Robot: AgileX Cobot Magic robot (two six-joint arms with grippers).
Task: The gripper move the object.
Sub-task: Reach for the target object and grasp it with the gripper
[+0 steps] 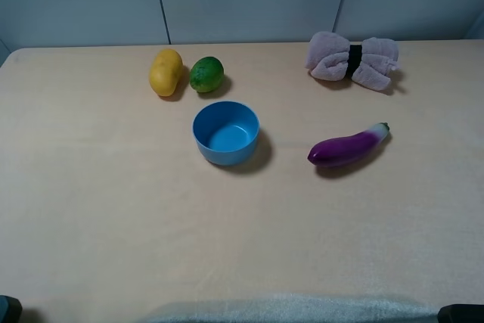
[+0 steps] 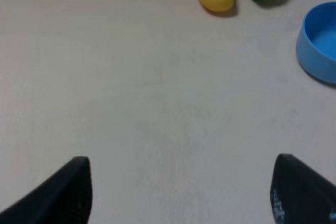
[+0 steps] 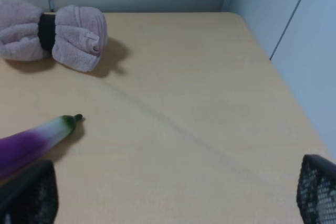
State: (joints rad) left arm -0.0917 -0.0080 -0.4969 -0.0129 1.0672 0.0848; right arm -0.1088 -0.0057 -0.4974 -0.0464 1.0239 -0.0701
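Wide-spread left hand (image 2: 182, 163), smooth round bowl (image 2: 316, 43)

Counted on the table (image 1: 113, 225): one light-blue bowl (image 1: 225, 133); one yellow fruit (image 1: 165, 72); one green lime (image 1: 206, 74); one purple eggplant (image 1: 348, 145); one rolled pink towel (image 1: 352, 59).

Bowl (image 2: 311, 51), eggplant (image 3: 27, 142) partly off wrist views

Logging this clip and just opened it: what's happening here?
Nothing is being handled yet. The small round light-blue plastic bowl sits empty and untouched on the beige table, near a green lime and a yellow fruit. The left gripper and right gripper are both open, holding nothing, away from the bowl.
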